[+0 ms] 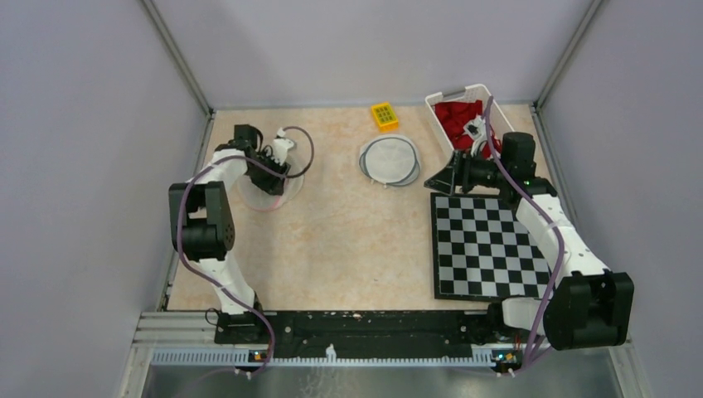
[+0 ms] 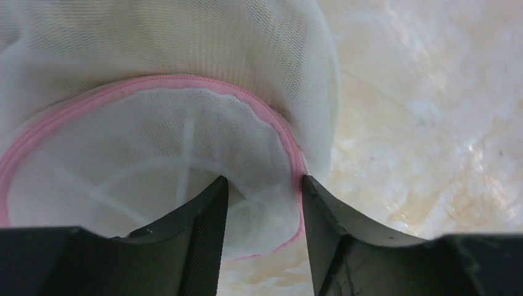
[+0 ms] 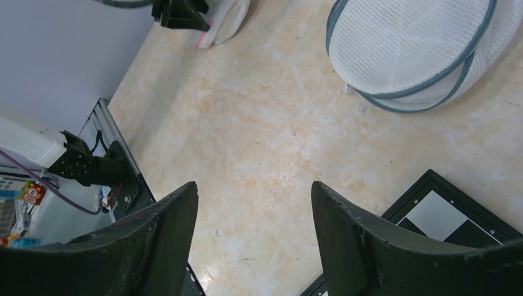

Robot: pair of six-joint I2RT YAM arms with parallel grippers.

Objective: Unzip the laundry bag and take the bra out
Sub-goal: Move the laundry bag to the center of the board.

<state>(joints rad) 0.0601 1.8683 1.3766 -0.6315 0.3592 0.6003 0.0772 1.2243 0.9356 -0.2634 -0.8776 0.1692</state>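
Left pincer over the pink-trimmed laundry bag, right pincer idle by the chessboard.
Top view: the left gripper (image 1: 278, 157) sits at the upper left of the table (image 1: 348, 240), over the laundry bag (image 1: 264, 195); the right gripper (image 1: 439, 176) hangs at the chessboard's (image 1: 489, 249) upper edge, a grey-rimmed mesh bag (image 1: 390, 160) at upper centre. Left wrist view: the fingers stand apart, their tips over the bag's white mesh (image 2: 154, 135), the right one touching its pink trim (image 2: 185, 80); no bra can be made out. Right wrist view: the fingers are spread wide over bare table, the grey-rimmed bag at upper right and the laundry bag at the top edge.
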